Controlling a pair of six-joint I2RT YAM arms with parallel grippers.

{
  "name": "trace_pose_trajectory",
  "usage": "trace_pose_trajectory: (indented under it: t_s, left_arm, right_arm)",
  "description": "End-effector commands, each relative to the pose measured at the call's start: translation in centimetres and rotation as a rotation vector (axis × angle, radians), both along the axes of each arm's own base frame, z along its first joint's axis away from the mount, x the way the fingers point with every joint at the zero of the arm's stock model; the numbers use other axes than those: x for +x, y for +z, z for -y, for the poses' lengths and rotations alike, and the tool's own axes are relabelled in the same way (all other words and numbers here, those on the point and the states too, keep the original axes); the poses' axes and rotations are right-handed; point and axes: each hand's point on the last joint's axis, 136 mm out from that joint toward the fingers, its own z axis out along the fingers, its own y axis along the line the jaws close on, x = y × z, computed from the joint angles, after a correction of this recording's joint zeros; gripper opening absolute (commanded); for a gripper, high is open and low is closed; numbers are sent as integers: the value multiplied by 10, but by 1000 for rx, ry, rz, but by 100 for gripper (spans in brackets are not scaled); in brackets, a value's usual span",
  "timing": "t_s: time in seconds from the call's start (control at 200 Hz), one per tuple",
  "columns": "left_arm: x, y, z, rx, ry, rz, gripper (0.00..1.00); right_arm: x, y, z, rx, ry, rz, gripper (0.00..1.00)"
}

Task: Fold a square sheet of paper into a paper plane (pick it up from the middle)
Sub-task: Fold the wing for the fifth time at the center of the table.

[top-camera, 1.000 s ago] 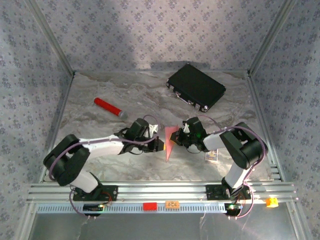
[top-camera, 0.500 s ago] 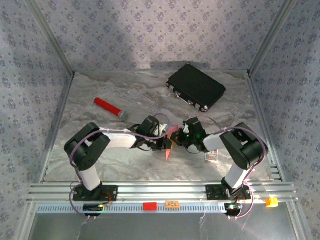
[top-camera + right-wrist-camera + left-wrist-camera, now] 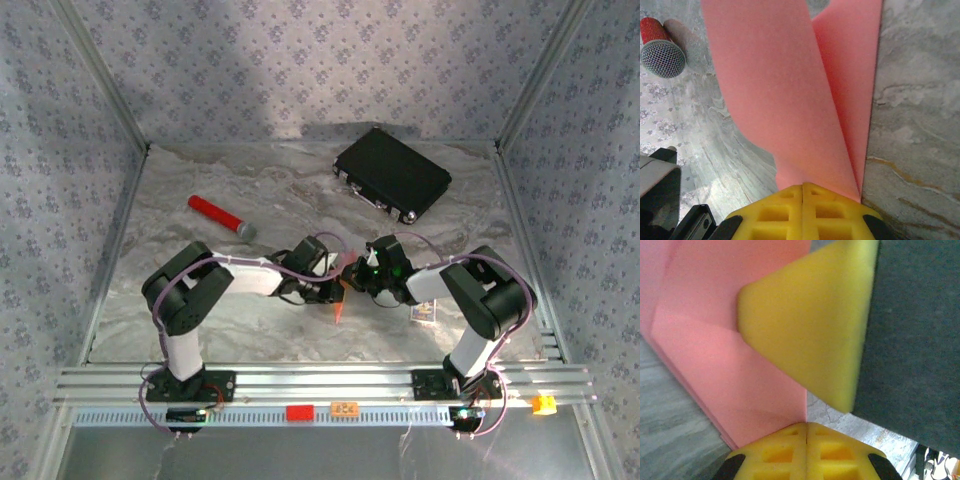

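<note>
The salmon-pink sheet of paper (image 3: 338,308) is folded into layers and stands on edge mid-table, its narrow tip toward the near edge. My left gripper (image 3: 337,287) meets it from the left. In the left wrist view its yellow jaws (image 3: 806,424) are shut, and the paper's (image 3: 715,345) edge runs into the seam between them. My right gripper (image 3: 356,272) holds it from the right. In the right wrist view that gripper (image 3: 803,186) is shut on the folded layers of paper (image 3: 790,90). A yellow fingertip (image 3: 810,330) of the right gripper sits just beyond my left jaws.
A black case (image 3: 392,174) lies at the back right. A red cylinder with a grey cap (image 3: 218,216) lies at the left, with its mesh end (image 3: 657,47) in the right wrist view. A small printed card (image 3: 425,313) sits by the right arm. Metal rails (image 3: 320,380) line the near edge.
My left arm has swung right to the paper and its jaws have closed on the paper's edge. The right arm has held still, and less of the paper shows from above.
</note>
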Motion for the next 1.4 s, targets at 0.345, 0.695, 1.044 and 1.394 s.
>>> trace_pose_trajectory:
  t_s: [0.345, 0.695, 1.044, 1.394]
  left_arm:
    - [-47, -26, -47, 135, -117, -31, 0]
    - [-40, -26, -48, 103, -94, -38, 0]
    - [-37, -26, -48, 101, -69, -40, 0]
    - [-40, -34, -56, 141, -68, -49, 0]
  right_arm:
    - [-7, 23, 33, -112, 1, 64, 6]
    - [-14, 35, -2, -65, 125, 114, 5]
    - [-23, 4, -9, -139, 168, 69, 5]
    - [3, -12, 22, -158, 58, 29, 5]
